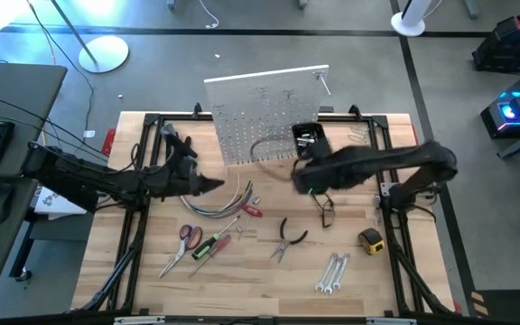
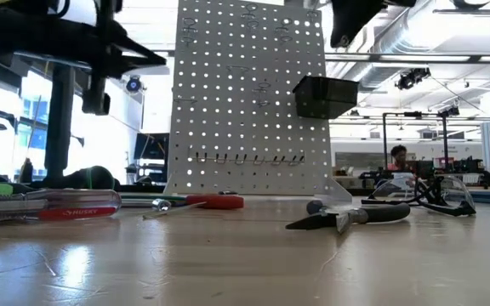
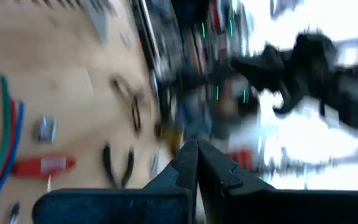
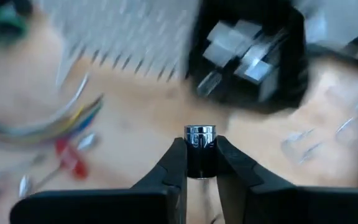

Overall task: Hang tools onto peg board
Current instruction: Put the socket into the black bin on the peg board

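Lying nearest the table's front edge are the wrenches (image 1: 331, 273), with the tape measure (image 1: 371, 240) just to their right. Farther in, the scissors (image 1: 184, 242) and two screwdrivers (image 1: 211, 245) sit left of centre, the pliers (image 1: 287, 238) at centre. A red-handled tool (image 1: 252, 210) lies beside the cable bundle (image 1: 217, 204), and safety glasses (image 1: 326, 210) rest to the right.

The left gripper (image 1: 213, 184) hovers over the cable bundle with its fingers pressed together and nothing between them; the left wrist view shows the tips meeting.

The right gripper (image 4: 200, 155) pinches a small silver socket (image 4: 200, 138) between its fingertips. In the high view it hangs just in front of the black bin (image 1: 309, 136), which holds metal pieces.

The peg board (image 1: 262, 113) stands upright at the back of the table, the bin fixed to its right side and a row of hooks (image 2: 247, 158) across its lower part. A person (image 2: 396, 155) shows far off in the room behind.
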### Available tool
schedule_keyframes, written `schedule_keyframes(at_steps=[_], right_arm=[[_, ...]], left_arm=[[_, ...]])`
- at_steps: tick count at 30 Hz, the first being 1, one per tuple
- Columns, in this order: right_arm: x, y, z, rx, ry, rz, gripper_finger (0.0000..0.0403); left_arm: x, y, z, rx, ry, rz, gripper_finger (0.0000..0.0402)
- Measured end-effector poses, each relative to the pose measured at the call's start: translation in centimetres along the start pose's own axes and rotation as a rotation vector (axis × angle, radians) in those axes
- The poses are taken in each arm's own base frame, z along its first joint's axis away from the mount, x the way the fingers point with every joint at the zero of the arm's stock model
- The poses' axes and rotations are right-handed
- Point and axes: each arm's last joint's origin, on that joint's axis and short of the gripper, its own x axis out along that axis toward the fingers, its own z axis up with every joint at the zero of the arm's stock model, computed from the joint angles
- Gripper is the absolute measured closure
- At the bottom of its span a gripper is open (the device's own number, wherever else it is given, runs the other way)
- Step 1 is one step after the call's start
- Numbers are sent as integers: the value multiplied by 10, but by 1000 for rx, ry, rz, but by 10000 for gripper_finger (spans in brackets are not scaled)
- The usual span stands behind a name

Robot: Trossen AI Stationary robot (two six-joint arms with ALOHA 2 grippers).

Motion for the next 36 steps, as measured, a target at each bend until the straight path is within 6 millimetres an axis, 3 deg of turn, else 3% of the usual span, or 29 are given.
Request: schedule_keyframes(at_steps=[3,7,11,14,19,23,29,32,36], right_arm=[[4,-24,19,-11,-66,7,361],[31,-44,35,-34,-96,101,361],[57,-54,39,-69,-123,238,361],[60,-62,43,-71,-168,247,361],[69,-72,38,-103,-104,185,361],[71,-74,39,-102,-91,187,306],[65,-73,42,-108,-125,224,213],[62,-75,41,-112,-95,250,199],[40,-79,44,-114,-140,322,196]], left_arm=[[4,-4,0,-16,-67,-24,401],[16,-14,-5,-11,-68,-24,401],[31,-26,-11,77,-57,-14,401],[40,-40,-12,178,-88,-21,401],[50,-65,-12,253,-132,-63,401],[51,-77,-8,312,-156,-87,401],[54,-74,-1,377,-186,-42,401],[56,-71,2,389,-158,-31,401],[58,-78,2,459,-7,-97,395]])
